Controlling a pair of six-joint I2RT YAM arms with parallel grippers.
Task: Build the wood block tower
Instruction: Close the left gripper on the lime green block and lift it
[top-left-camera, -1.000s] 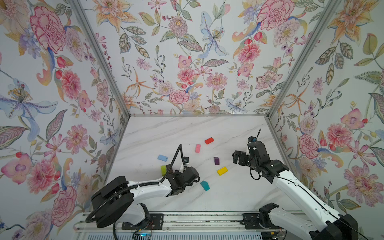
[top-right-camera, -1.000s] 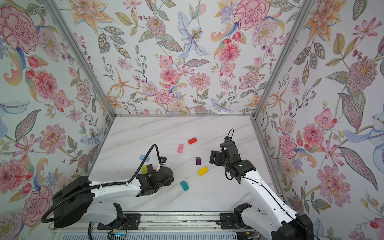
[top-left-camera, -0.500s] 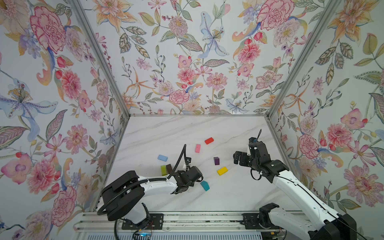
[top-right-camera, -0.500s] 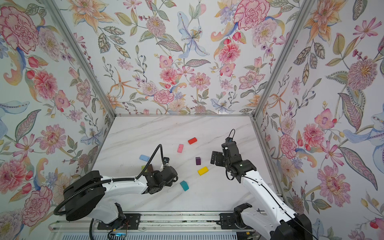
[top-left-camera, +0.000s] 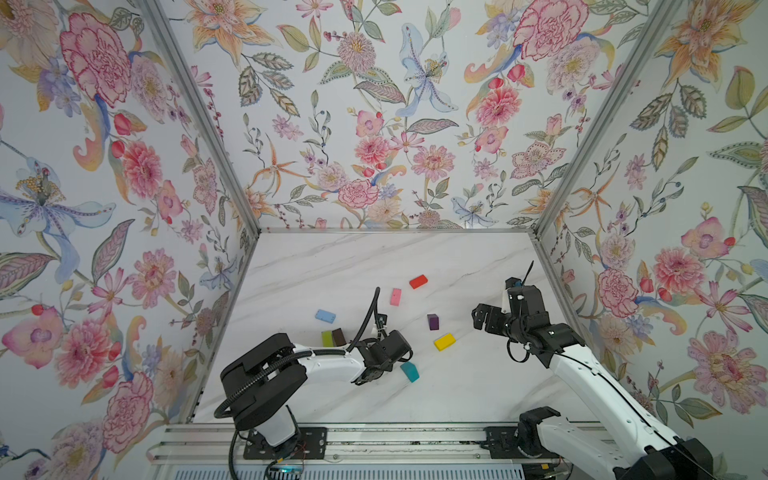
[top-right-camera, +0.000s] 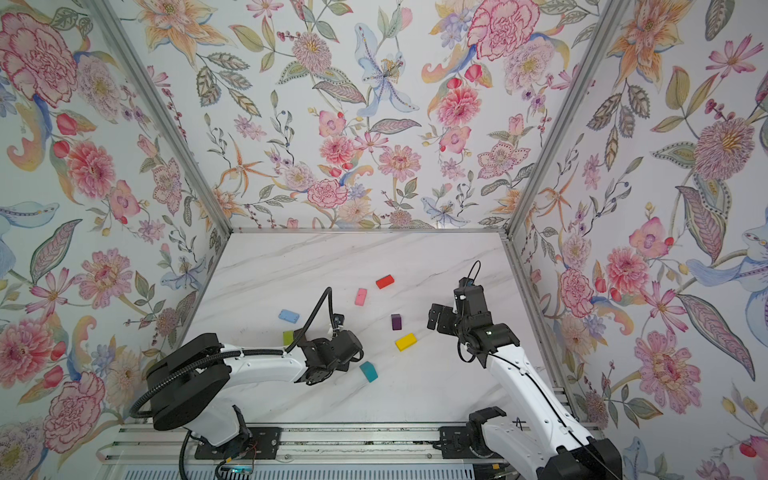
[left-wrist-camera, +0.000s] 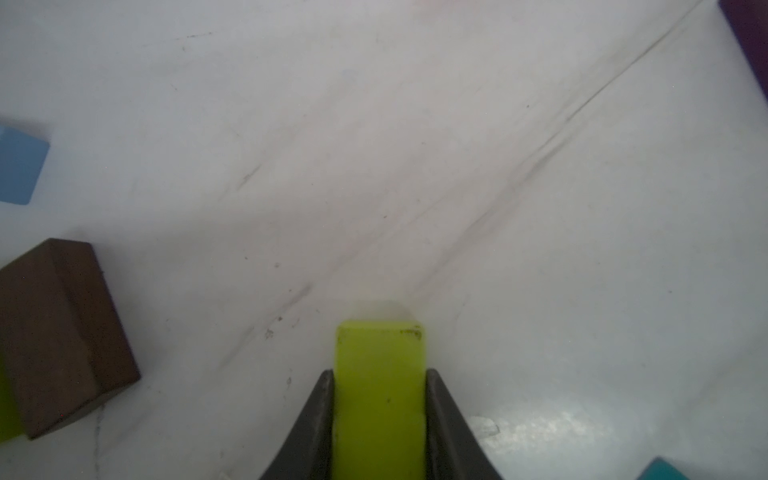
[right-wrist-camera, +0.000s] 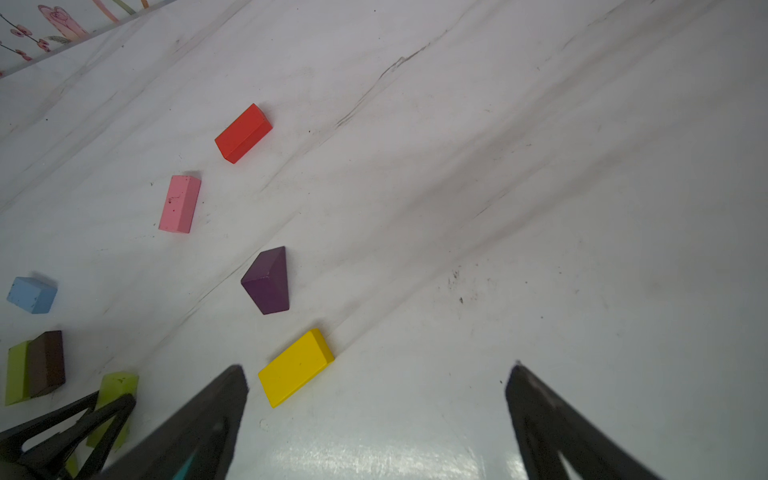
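K: Marbled white tabletop (top-left-camera: 374, 257), flowered walls (top-left-camera: 374, 124) on three sides. Which block is in play?

R: Lime green block (left-wrist-camera: 379, 415). The left gripper (left-wrist-camera: 379, 372) has it, fingers (left-wrist-camera: 318, 424) pinching its two long sides. It sits low at the tabletop near the front middle; touching or not, can't tell.

K: Neighbours?

R: Near it, on the left-wall side, the second lime green block (top-left-camera: 327, 338) and brown block (top-left-camera: 338, 336) lie side by side, touching. The teal block (top-left-camera: 409, 371) is near on the other side. Farther out, each lying apart: light blue block (top-left-camera: 325, 316), pink block (top-left-camera: 395, 297), purple block (top-left-camera: 433, 321), yellow block (top-left-camera: 444, 341), and red block (top-left-camera: 418, 281) farthest back.

K: Arm poses?

R: Left arm (top-left-camera: 328, 365) is stretched low, forearm almost level, wrist tipped down. Right arm (top-left-camera: 590, 382) slants up from the front right, wrist turned toward the middle. The right gripper (right-wrist-camera: 376, 368) hangs above the tabletop, fingers spread wide and empty, with the yellow block on the tabletop below, off to the left.
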